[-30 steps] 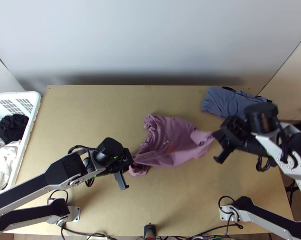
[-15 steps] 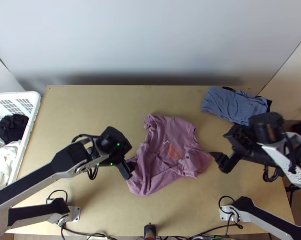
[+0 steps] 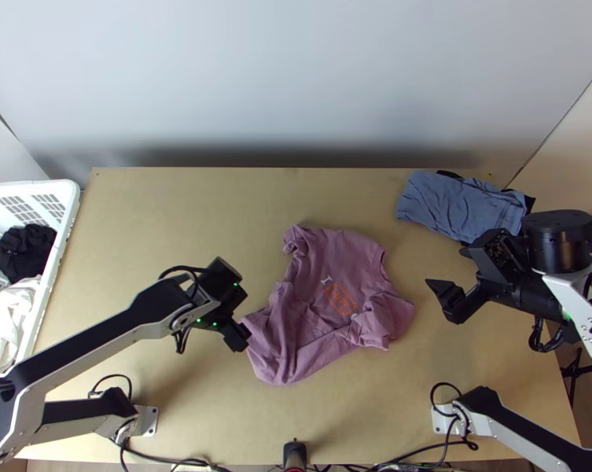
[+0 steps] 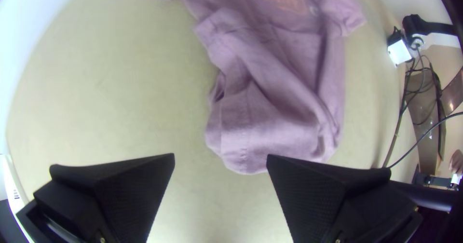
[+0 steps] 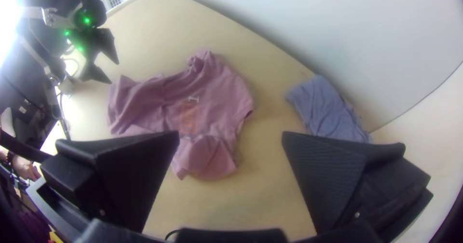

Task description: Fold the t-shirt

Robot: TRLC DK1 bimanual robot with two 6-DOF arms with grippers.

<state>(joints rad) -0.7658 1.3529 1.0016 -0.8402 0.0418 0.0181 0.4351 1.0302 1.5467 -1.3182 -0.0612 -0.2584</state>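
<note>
In the top view my left gripper (image 3: 240, 334) hangs at the lower left end of the pink t-shirt (image 3: 319, 275), while my right gripper (image 3: 445, 303) is off to its right, apart from the cloth. The shirt lies rumpled, its printed chest facing up and its lower part bunched in loose folds. In the left wrist view the open left gripper (image 4: 221, 158) has bare table between its fingers, with the shirt (image 4: 260, 113) close by. The right wrist view has the right gripper (image 5: 230, 137) wide open, holding nothing, and the shirt (image 5: 217, 98) beyond it.
Folded blue-grey cloth (image 3: 445, 206) lies at the table's back right, by the right arm. A white basket (image 3: 56, 259) with black and white clothes stands at the left. Cables (image 3: 178, 462) run along the near edge. A person's hand (image 5: 24, 167) is off the table.
The shirt, earlier stretched up between both grippers, was let go and has settled on the table. My left gripper has drawn back left, my right gripper to the right. Both have opened.
</note>
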